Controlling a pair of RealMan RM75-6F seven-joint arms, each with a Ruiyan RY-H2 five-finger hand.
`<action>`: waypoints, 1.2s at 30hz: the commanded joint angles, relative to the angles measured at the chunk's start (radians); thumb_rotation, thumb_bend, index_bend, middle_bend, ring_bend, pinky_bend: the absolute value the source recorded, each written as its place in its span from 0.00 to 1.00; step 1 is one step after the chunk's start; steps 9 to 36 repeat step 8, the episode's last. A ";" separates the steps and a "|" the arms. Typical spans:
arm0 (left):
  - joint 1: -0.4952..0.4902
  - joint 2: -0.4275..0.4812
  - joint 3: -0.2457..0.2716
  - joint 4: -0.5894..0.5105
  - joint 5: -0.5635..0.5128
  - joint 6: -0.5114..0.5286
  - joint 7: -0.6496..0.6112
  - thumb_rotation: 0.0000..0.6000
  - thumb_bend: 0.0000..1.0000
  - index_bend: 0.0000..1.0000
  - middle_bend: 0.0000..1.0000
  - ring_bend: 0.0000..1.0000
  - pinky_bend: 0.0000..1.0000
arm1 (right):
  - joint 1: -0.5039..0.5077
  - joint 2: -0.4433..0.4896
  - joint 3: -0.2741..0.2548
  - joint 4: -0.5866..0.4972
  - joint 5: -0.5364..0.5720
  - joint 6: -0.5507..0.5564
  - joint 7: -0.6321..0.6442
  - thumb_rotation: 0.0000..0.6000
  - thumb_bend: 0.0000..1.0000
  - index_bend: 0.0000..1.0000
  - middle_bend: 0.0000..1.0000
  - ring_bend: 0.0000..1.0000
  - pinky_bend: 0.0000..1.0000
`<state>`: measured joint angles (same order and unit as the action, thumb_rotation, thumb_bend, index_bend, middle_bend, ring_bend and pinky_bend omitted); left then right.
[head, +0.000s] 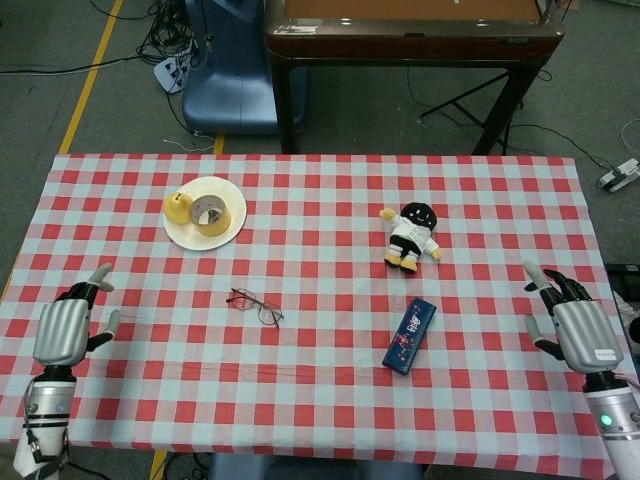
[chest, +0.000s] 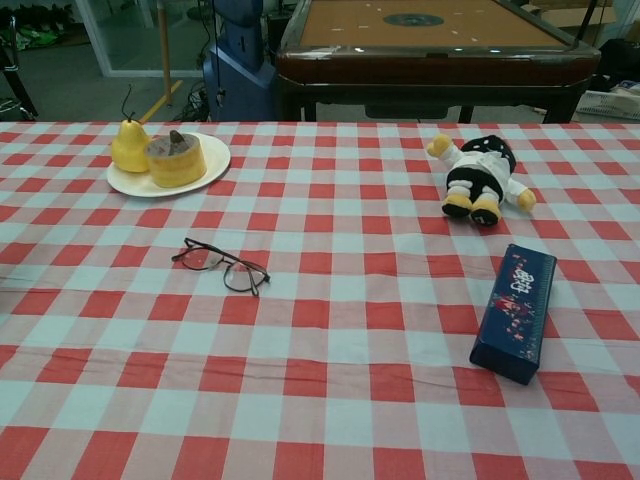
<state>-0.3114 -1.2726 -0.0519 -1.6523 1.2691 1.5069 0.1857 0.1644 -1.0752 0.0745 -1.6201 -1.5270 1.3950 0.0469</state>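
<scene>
My left hand (head: 64, 330) hangs over the table's left edge, toward the near corner, holding nothing, with its fingers bent and the thumb held out to the side. My right hand (head: 574, 330) hangs over the right edge, also empty, with fingers extended and a little apart. Only the head view shows either hand.

The glasses (head: 255, 306) lie folded open on the checked cloth (head: 330, 230), left of the middle of the table and well apart from my left hand. Toward the far left corner sits a white plate (head: 228, 226) carrying a yellow pear (head: 177, 207) and a small round cake (head: 209, 212), side by side. A plush doll (head: 410, 236) lies right of the centre. Nearer my edge, a dark blue box (head: 410, 335) rests at a slant, well apart from my right hand.
</scene>
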 joint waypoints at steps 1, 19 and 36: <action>0.055 0.019 0.030 -0.019 0.040 0.059 0.007 1.00 0.42 0.15 0.35 0.29 0.39 | 0.004 -0.005 -0.002 0.003 -0.008 0.001 0.003 1.00 0.45 0.00 0.33 0.13 0.19; 0.129 0.038 0.064 -0.061 0.094 0.117 0.028 1.00 0.42 0.15 0.35 0.29 0.38 | 0.020 -0.022 -0.005 0.011 -0.028 -0.007 0.005 1.00 0.45 0.00 0.33 0.13 0.19; 0.129 0.038 0.064 -0.061 0.094 0.117 0.028 1.00 0.42 0.15 0.35 0.29 0.38 | 0.020 -0.022 -0.005 0.011 -0.028 -0.007 0.005 1.00 0.45 0.00 0.33 0.13 0.19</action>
